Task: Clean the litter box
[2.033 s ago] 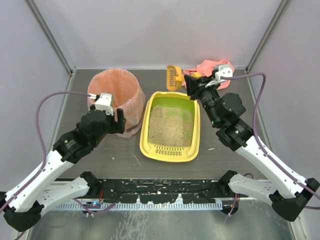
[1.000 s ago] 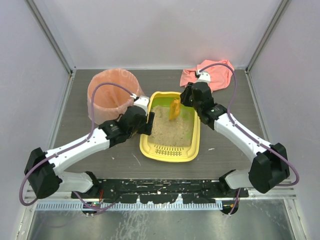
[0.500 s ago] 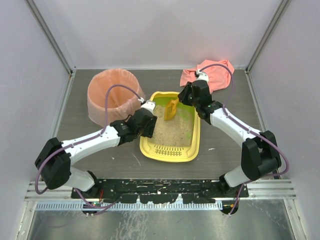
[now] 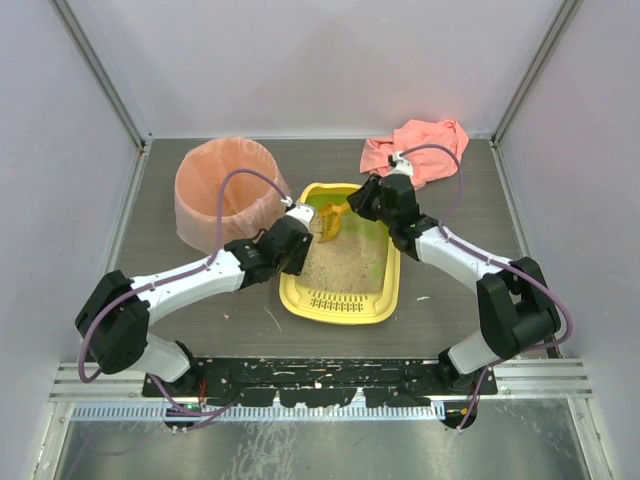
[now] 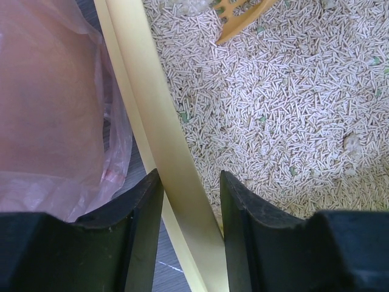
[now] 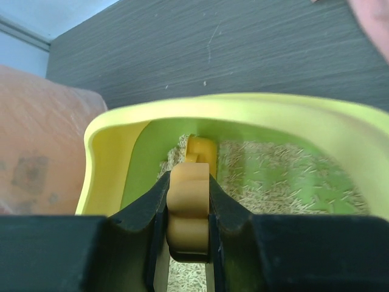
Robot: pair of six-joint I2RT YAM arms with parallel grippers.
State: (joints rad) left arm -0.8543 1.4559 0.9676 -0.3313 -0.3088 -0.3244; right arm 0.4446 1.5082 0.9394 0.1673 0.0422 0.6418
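The yellow litter box (image 4: 392,272) lies mid-table, its slotted grate nearest the arms and sandy litter (image 4: 345,262) inside. My left gripper (image 4: 297,240) is at its left wall; in the left wrist view the yellow rim (image 5: 158,121) runs between the fingers of the left gripper (image 5: 189,176), which is closing on it. My right gripper (image 4: 362,205) reaches in from the far right corner, shut on the handle of the orange scoop (image 4: 333,220). In the right wrist view the right gripper (image 6: 188,179) pinches the scoop (image 6: 197,149), whose head dips into litter by the green wall (image 6: 146,158).
A round bin lined with a pink bag (image 4: 225,190) stands just left of the box, its bag (image 5: 55,103) touching the left finger's side. A pink cloth (image 4: 420,143) lies crumpled at the back right. Cage walls enclose the table.
The right arm carried the scoop from behind the box down into its far left corner. The left arm moved from the bin to the box's left rim and is closing on it.
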